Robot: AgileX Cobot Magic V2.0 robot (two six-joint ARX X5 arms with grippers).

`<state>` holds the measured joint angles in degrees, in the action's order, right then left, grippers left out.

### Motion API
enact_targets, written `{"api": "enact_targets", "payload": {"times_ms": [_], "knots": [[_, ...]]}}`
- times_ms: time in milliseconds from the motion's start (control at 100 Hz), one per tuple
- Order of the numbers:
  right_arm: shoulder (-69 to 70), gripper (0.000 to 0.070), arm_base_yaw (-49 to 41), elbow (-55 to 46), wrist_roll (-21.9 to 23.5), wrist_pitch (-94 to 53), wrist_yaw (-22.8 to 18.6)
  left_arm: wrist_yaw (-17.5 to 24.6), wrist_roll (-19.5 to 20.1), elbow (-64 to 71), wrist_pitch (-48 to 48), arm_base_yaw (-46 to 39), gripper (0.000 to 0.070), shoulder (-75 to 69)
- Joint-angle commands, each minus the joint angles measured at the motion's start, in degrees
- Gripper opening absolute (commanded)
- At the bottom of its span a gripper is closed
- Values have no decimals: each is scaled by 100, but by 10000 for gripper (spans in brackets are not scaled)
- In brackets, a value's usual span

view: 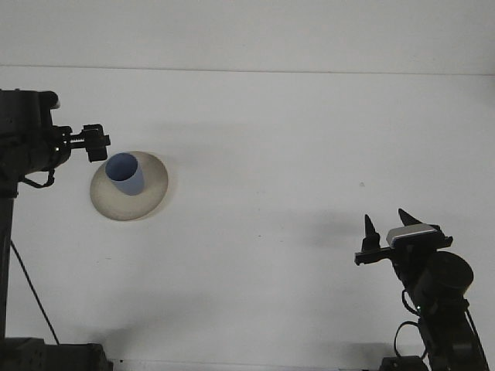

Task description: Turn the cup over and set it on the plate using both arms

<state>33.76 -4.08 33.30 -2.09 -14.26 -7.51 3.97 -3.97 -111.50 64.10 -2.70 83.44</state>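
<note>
A blue cup [124,175] stands upright, mouth up, on the beige plate [152,193] at the left of the white table. My left gripper [97,144] hangs just up and left of the cup, apart from it, open and holding nothing. Near the front right, my right gripper [386,226] is open with its two pointed fingers up and nothing between them, far from the plate.
The left arm's dark body [27,147] runs along the left edge of the view. The right arm's base [439,286] fills the lower right corner. The table's far edge meets a white wall [247,31].
</note>
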Motion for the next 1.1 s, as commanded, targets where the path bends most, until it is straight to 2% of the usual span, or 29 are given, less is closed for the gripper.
{"api": "enact_targets", "payload": {"times_ms": [0, 150, 450, 660, 890, 1090], "knots": [[2, 485, -11, 52, 81, 55, 2, 13, 37, 120, -195, 131, 505, -247], [2, 485, -13, 52, 81, 50, 2, 13, 70, 1226, -861, 402, 505, -1117], [2, 485, -11, 52, 81, 50, 2, 13, 74, 4376, -3036, 562, 505, -3370], [2, 485, -13, 52, 81, 50, 2, 13, 468, 6183, -4044, 562, 505, -4876], [2, 485, -13, 52, 83, 55, 2, 4, 496, 7316, -4214, 562, 516, -6006], [2, 485, -13, 52, 81, 63, 2, 4, 450, 7418, -4284, 562, 516, -6216]]}}
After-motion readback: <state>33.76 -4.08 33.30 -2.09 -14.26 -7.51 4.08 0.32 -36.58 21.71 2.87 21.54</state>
